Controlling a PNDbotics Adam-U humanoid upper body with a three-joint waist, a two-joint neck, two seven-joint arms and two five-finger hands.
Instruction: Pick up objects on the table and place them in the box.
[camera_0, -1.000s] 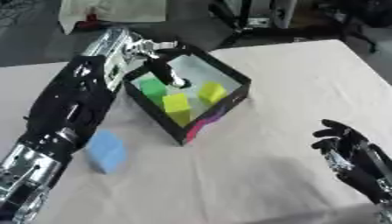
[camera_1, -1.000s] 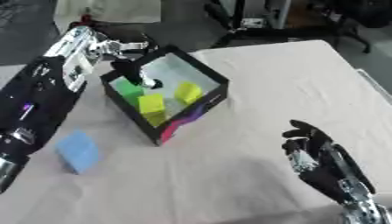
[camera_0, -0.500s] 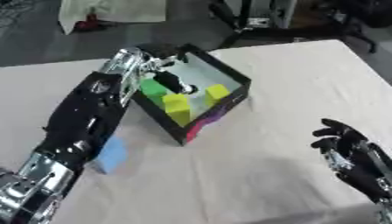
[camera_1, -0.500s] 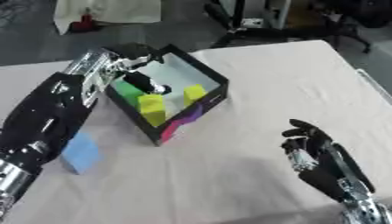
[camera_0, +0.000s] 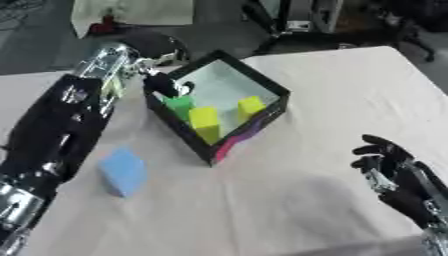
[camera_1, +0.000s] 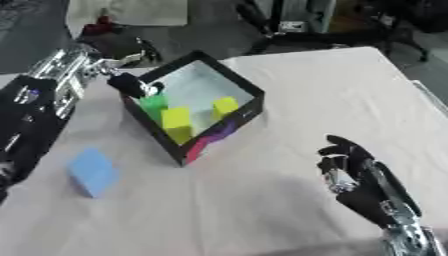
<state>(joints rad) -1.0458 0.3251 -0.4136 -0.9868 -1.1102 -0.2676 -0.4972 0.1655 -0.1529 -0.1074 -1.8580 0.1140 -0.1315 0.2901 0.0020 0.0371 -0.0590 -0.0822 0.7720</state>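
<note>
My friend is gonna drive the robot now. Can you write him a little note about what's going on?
Left hand: at the box's left rim, mostly open; holds nothing.
Right hand: idle, open, lower right.
Box: holds a green block and two yellow blocks.
Left to do: the blue block lies on the table, left of the box.

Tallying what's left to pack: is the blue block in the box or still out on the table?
Out. The blue block lies on the table, left of the box, apart from it and touched by neither hand.
</note>
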